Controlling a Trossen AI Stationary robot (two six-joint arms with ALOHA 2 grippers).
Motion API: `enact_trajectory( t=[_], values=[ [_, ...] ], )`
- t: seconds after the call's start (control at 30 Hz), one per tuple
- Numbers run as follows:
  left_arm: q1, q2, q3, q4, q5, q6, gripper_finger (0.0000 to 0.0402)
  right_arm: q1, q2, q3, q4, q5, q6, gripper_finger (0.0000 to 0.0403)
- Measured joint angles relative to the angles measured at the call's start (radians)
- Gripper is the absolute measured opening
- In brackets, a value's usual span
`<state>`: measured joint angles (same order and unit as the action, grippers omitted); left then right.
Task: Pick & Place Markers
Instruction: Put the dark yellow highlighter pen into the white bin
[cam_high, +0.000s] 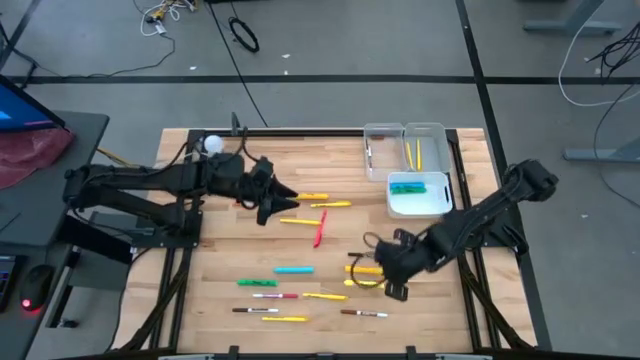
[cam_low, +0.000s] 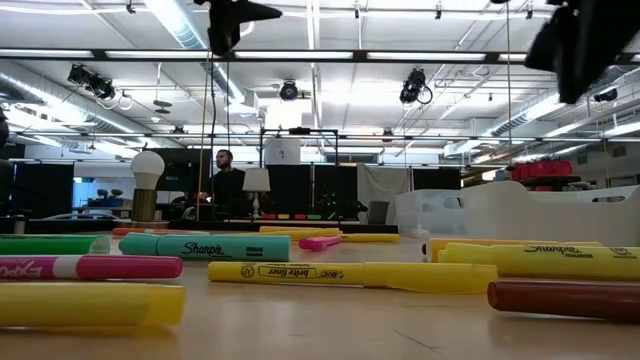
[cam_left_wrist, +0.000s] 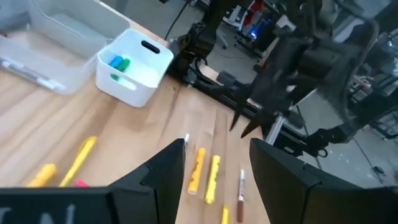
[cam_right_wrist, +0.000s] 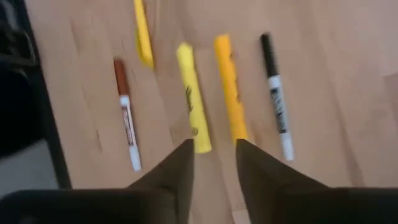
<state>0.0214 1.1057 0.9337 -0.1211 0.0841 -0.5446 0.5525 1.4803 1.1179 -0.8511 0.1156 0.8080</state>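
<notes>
Many markers lie flat on the wooden table: thin yellow ones (cam_high: 335, 204), a pink-red one (cam_high: 320, 228), a cyan highlighter (cam_high: 293, 269), a green one (cam_high: 256, 283) and white-barrelled pens (cam_high: 275, 296). My left gripper (cam_high: 290, 198) (cam_left_wrist: 217, 144) is open, raised over the middle of the table beside the thin yellow markers. My right gripper (cam_high: 383, 275) (cam_right_wrist: 214, 143) is open and hovers above two yellow highlighters (cam_right_wrist: 191, 93) (cam_right_wrist: 230, 87), between a brown-capped pen (cam_right_wrist: 126, 112) and a black-capped pen (cam_right_wrist: 275, 93). It touches none of them.
A white bin (cam_high: 436, 203) (cam_left_wrist: 149, 74) with green and cyan highlighters in it sits at the far right. Two clear bins (cam_high: 383, 150) (cam_high: 425, 135) stand behind it. A white ball on a grey base (cam_high: 212, 143) is at the far left. A person (cam_low: 228, 180) stands beyond the table.
</notes>
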Motion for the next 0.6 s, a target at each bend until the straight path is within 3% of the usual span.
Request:
enact_trajectory(
  t=[0.13, 0.27, 0.47, 0.6],
  values=[
    [-0.095, 0.000, 0.000, -0.013, -0.082, -0.067, 0.0176, 0.058, 0.068, -0.028, 0.050, 0.037, -0.014, 0.0178],
    [-0.191, 0.000, 0.000, -0.012, -0.174, -0.172, 0.0165, 0.076, 0.096, -0.119, 0.220, 0.030, -0.024, 0.0206],
    [-0.330, 0.000, 0.000, -0.011, -0.294, -0.302, 0.0148, 0.053, 0.115, -0.233, 0.459, 0.036, -0.069, 0.0208],
    [-0.412, 0.000, 0.000, -0.010, -0.404, -0.363, 0.0137, 0.022, 0.124, -0.263, 0.472, 0.047, -0.091, 0.0193]
  ],
)
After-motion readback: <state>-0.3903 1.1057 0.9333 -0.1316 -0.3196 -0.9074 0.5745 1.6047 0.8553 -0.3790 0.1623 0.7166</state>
